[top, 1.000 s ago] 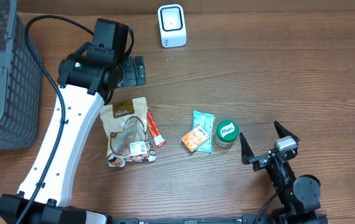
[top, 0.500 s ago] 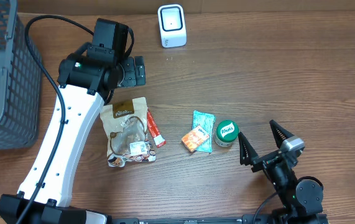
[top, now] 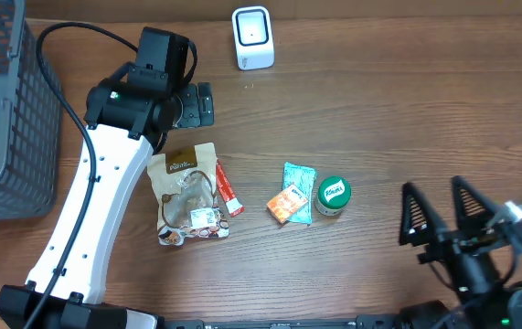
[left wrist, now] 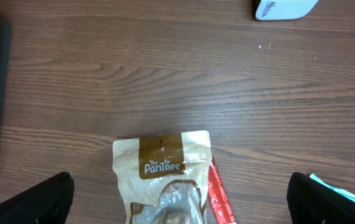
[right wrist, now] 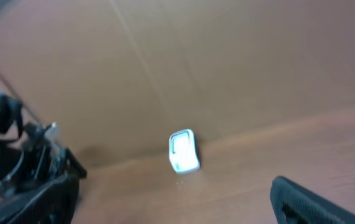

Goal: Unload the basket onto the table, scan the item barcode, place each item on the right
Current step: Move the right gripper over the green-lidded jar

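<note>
Wood-grain table. Crinkled kraft-paper pouch with a clear window lies flat just below the left gripper, jaws wide, empty. Boxy white scanner upright at far edge. Right gripper raised, tilted upward, prongs apart, empty.

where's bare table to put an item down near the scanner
Bare wood: everything right of the scanner, down to the green-lidded jar; also the strip between scanner and Pantree pouch. Crowded: the row from pouch through red sachet, orange packet and teal packet to the jar.
</note>
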Robot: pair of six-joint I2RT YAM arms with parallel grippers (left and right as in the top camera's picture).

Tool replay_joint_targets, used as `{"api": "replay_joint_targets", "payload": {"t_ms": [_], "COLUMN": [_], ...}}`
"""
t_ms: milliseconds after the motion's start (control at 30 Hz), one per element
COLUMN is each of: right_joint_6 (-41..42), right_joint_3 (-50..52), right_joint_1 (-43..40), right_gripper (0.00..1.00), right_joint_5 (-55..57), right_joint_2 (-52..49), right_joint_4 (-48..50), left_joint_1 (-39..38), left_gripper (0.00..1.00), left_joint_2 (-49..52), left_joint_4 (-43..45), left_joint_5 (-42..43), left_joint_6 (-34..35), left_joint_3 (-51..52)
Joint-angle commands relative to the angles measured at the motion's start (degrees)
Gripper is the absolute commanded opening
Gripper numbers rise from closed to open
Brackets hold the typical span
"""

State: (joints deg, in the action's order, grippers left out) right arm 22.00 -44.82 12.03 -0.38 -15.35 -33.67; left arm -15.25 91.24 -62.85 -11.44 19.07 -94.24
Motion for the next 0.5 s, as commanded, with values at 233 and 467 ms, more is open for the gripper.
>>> {"api": "replay_joint_targets", "payload": {"t_ms": [233, 467], "right_joint_6": [0.52, 0.55], "right_joint_3": [-40.54, -52.59], "right_joint_1": [0.11, 0.11], "right_gripper": [1.00, 1.00], "right_joint_5": [3.30, -14.12], "right_joint_2": [-35.17, -54.29], "right_joint_4": [-33.88, -41.64], "left_joint_1": [0.11, 0.11], "left_gripper": [1.00, 0.99], "left_joint_2": [-0.17, -0.15], "left_joint_4": [0.07, 0.07], "left_joint_5": [-0.98, -0.98], "left_joint_6": [-1.07, -1.07], "left_joint_3": [-0.76, -0.76]}}
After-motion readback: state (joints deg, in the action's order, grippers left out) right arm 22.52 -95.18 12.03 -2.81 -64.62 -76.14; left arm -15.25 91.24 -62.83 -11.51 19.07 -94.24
